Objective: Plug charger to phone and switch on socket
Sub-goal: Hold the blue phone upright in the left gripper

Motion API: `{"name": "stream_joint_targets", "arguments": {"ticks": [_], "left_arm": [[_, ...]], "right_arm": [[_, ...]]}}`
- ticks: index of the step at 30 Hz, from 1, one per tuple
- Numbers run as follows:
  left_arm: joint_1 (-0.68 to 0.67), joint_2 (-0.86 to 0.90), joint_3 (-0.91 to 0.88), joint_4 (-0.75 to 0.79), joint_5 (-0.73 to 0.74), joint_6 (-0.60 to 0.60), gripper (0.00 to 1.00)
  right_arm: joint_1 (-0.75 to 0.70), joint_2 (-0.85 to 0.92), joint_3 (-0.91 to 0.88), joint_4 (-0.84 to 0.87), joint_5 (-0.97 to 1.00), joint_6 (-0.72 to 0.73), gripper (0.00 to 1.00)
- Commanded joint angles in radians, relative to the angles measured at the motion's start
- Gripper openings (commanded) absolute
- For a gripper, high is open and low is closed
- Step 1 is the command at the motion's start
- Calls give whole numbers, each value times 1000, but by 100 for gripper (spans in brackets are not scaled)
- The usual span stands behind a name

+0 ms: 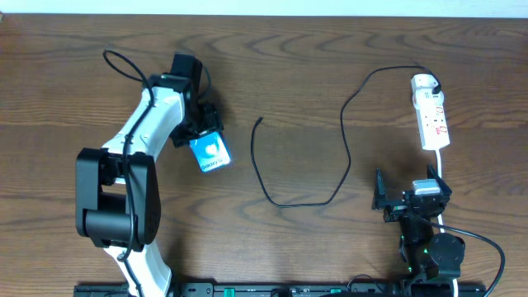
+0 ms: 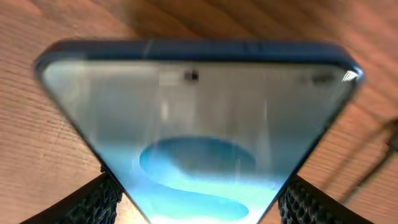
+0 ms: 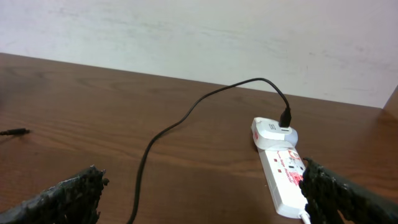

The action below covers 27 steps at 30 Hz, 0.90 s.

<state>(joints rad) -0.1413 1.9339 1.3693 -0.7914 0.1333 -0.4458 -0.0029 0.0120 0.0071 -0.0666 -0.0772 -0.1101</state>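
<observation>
Overhead is showing the whole layout: the left tool (image 1: 206,139) is pinching the phone (image 1: 211,153) left of centre on the table (image 1: 330,49). The phone is sitting well apart from the charger (image 1: 342,157), whose plug tip (image 1: 259,122) is lying free near the middle. The left wrist view is adding only close detail: a blurred blue screen with a teal circle and a dark edge, sitting between the textured black fingers (image 2: 93,199). The right wrist view is showing the cable arching up into the adapter (image 3: 270,132) on the white, red-marked socket (image 3: 283,180). The right tool (image 3: 202,199) is standing spread wide, holding nothing, near the socket's cord end.
</observation>
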Motion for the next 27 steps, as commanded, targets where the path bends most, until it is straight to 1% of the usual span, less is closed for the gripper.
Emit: {"name": "stream_joint_targets", "arguments": {"ticks": [1,7,16,17,18,22,27], "left_arm": [[0,27,-42,32,-30,-5,70],[0,83,-45,76,-34,-5,70],[0,103,-45,65,-41,-5,71],[0,103,-45,59,-41,-5,72],[0,103,-45,52,-41,-5,76],[0,103,-45,29,-41,-5,81],[0,105,-53,26,-41,-5,83]], "right_arm": [[6,-5,-2,-4,4,12,99],[6,-5,-2,-4,4,12,99],[6,-5,-2,-4,4,12,99],[6,-5,-2,-5,4,12,99],[6,-5,-2,-4,4,12,99],[6,-5,-2,-4,4,12,99],[6,-5,-2,-4,4,12,99]]}}
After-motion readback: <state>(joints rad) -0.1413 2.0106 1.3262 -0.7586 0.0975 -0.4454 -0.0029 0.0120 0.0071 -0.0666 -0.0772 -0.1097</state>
